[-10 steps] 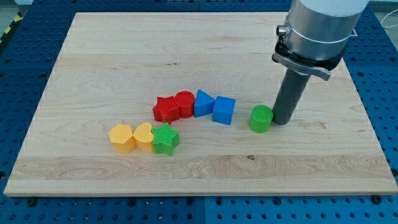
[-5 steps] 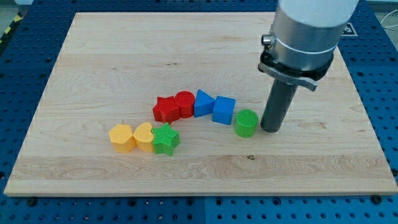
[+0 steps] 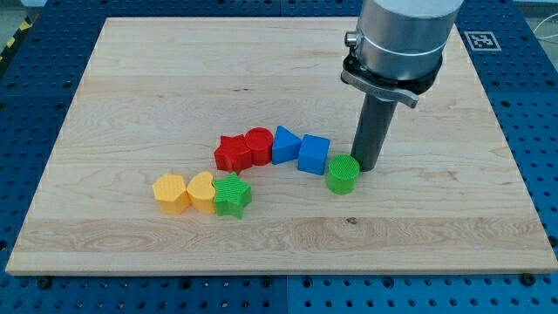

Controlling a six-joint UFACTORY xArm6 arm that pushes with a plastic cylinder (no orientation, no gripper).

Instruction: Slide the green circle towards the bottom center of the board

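Observation:
The green circle (image 3: 343, 174) stands right of centre on the wooden board (image 3: 174, 70), just right of and slightly below the blue cube (image 3: 314, 154). My tip (image 3: 365, 168) is right against the circle's upper right side. The dark rod rises from there into the grey arm body at the view's top.
A row of blocks lies left of the circle: a blue triangle (image 3: 284, 145), a red circle (image 3: 259, 145) and a red star (image 3: 231, 153). Lower left are a green star (image 3: 232, 195), a yellow heart (image 3: 202, 191) and a yellow hexagon (image 3: 170, 193).
My tip has moved left and a little up. The green circle has slid left, now close to the blue cube. The other blocks have not moved.

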